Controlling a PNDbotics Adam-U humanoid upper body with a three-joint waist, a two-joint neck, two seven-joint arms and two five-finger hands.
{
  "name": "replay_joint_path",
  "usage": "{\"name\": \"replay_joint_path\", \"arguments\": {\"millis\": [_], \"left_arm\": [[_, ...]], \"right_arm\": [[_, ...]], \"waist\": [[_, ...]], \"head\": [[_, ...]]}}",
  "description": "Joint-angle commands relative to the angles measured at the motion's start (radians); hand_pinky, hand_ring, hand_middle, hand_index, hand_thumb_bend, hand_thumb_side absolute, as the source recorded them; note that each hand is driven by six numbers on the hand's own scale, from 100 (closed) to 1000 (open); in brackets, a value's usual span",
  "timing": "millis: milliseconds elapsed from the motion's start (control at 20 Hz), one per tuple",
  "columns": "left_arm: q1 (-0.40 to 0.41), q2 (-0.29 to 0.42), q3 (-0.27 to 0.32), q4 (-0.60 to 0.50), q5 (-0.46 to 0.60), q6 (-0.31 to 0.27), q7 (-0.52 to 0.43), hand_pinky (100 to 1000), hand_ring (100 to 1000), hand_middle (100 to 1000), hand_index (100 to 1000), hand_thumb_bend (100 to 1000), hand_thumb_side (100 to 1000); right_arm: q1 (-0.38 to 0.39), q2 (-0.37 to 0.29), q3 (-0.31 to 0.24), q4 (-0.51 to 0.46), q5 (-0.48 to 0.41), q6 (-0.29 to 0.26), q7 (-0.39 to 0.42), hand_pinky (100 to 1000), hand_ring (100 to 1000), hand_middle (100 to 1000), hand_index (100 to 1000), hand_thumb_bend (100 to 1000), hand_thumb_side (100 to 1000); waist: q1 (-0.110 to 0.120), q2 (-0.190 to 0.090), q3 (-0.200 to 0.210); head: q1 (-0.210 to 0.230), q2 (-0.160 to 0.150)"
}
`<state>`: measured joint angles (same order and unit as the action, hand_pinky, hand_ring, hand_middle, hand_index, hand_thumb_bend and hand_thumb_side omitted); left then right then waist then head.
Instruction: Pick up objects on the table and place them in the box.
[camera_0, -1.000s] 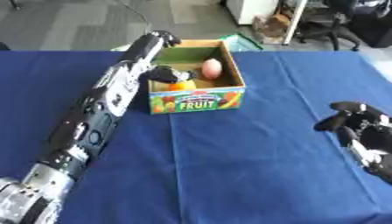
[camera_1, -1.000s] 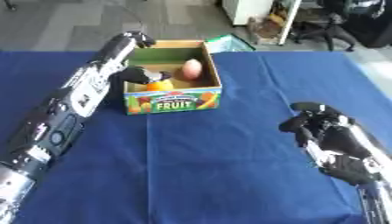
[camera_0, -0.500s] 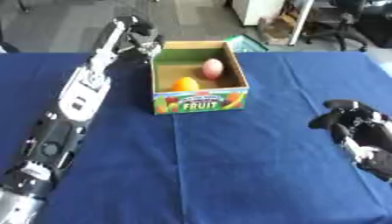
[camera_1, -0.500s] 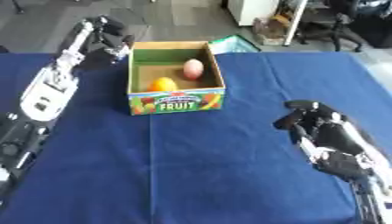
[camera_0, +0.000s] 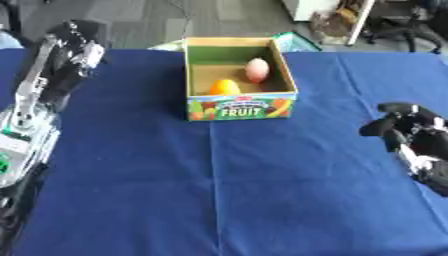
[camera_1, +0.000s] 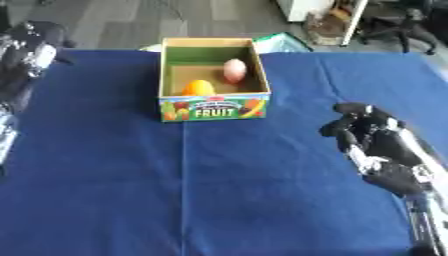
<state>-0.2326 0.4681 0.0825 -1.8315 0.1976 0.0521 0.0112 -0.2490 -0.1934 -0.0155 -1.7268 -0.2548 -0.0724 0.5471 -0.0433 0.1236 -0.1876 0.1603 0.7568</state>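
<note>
Box (camera_0: 238, 106) sits at 12 o'clock on the blue surface (camera_0: 227, 190), long axis running 9–3, printed FRUIT panel facing me.

Contents: an orange round fruit (camera_0: 224, 87) in the near half, close to the front wall, and a pinkish egg-shaped one (camera_0: 256, 70) further back, right of centre. They look just apart, not stacked. Rest of the box floor is bare.

My left robot hand (camera_0: 77, 46) is up at 10 o'clock, off the box's left wall with a clear gap, roughly level with the far half of the box. Can't tell how its fingers stand from here; nothing visible in it.

My right robot hand (camera_1: 366, 131) is at 3–4 o'clock, well apart from the box, fingers curled in, holding nothing I can see.

Relation that matters: the box lies at 3 o'clock from my left robot hand and at 10–11 o'clock from my right. Right is the nearer one to the box.

No loose objects visible anywhere on the cloth in either view. Judgement: nothing left in sight to pick, so the task looks done or close to it, unless something sits outside the frame. If another item turns up, side decides the arm: left half goes to left, right half to right.
</note>
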Motion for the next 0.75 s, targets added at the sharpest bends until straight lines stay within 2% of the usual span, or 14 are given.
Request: {"name": "replay_joint_path", "arguments": {"millis": [50, 300, 750], "left_arm": [[0.028, -0.019, 0.035, -0.045, 0.001, 0.021, 0.019, 563, 688, 552, 681, 324, 509], [0.081, -0.073, 0.046, -0.052, -0.011, 0.041, 0.04, 558, 679, 544, 674, 324, 528], [0.105, -0.109, 0.054, -0.061, -0.023, 0.049, 0.053, 555, 674, 537, 668, 330, 532]], "right_arm": [[-0.008, -0.021, -0.012, -0.011, -0.017, -0.005, -0.023, 750, 675, 499, 793, 100, 117], [-0.002, -0.023, -0.018, -0.012, -0.023, -0.01, -0.057, 749, 672, 498, 787, 100, 115], [0.006, -0.02, -0.024, -0.015, -0.021, -0.011, -0.075, 747, 668, 495, 782, 100, 116]], "waist": [[0.0, -0.01, 0.002], [-0.008, -0.009, 0.006], [-0.009, -0.01, 0.013]], "head": [[0.018, 0.013], [0.039, 0.013], [0.061, 0.013]]}}
